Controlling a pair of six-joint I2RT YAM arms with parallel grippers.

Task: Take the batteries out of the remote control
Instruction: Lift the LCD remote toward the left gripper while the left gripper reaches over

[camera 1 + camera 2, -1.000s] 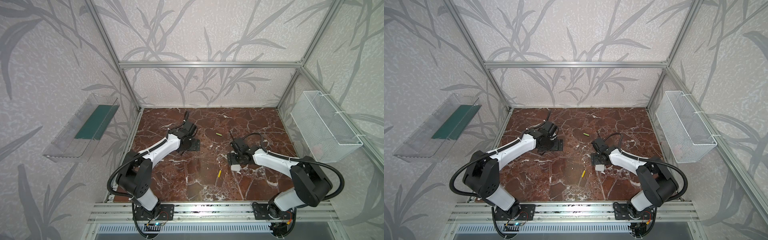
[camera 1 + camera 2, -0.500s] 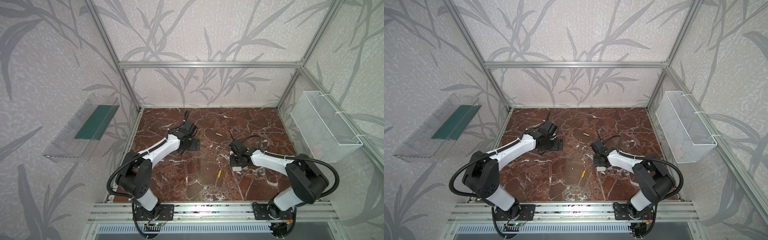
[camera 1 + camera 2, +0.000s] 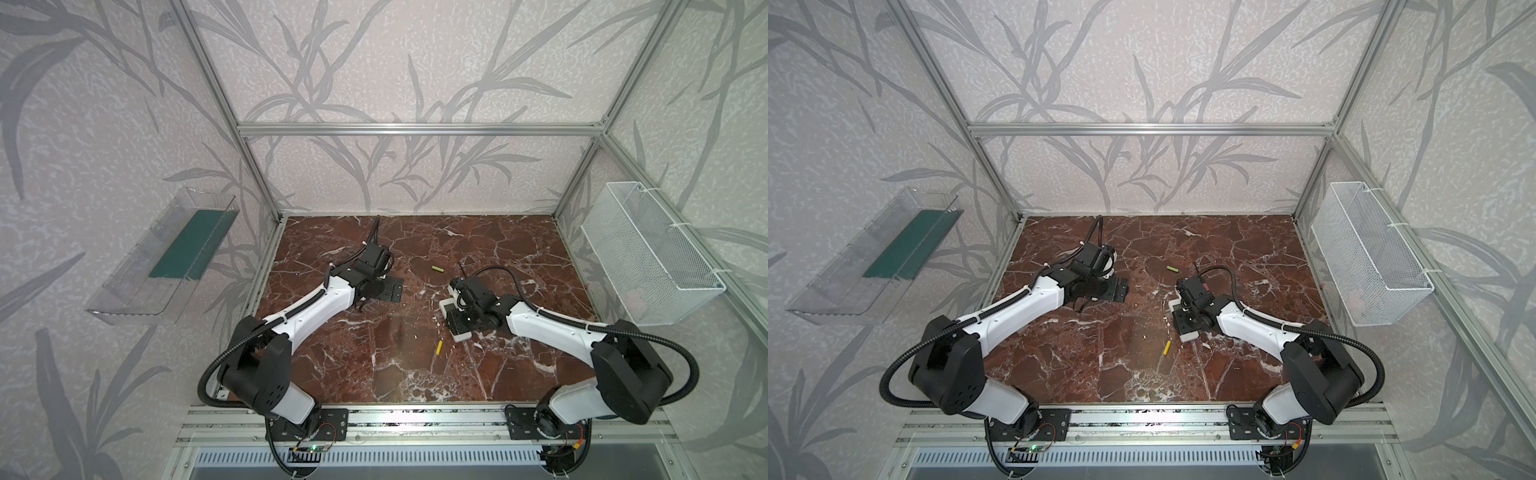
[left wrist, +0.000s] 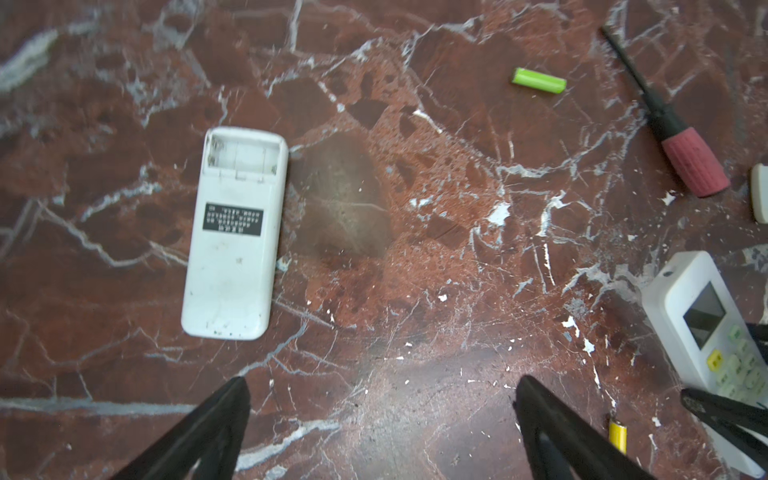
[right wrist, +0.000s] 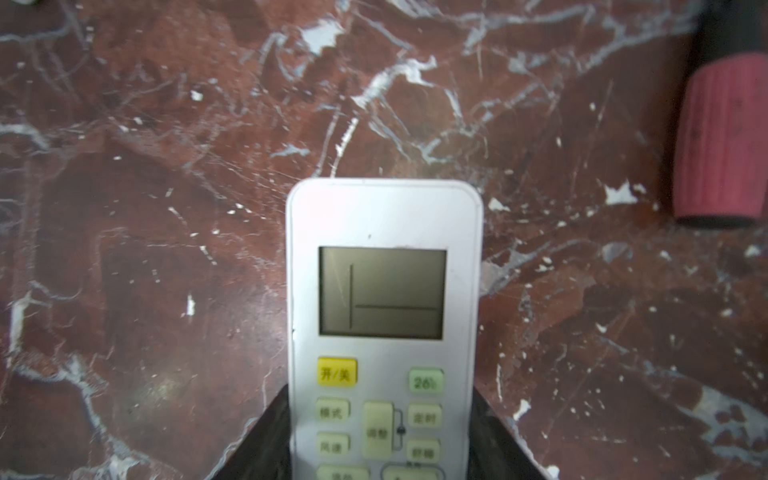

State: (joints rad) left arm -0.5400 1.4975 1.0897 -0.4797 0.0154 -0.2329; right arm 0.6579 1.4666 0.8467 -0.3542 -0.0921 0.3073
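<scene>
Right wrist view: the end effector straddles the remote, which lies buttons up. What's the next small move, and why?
Probably lift the remote and roll it over. The right end effector grips its sides, but its display and buttons face up, so its compartment side is likely underneath, out of reach.

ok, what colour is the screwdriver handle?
The screwdriver handle is red and ribbed, with a black neck. It shows best in the right wrist view.

Soft, even light overall; faint glare on my marble floor (image 3: 399, 332); my right wrist view slightly blurred, remote (image 5: 384, 291) soft; top views bend at edges
</scene>
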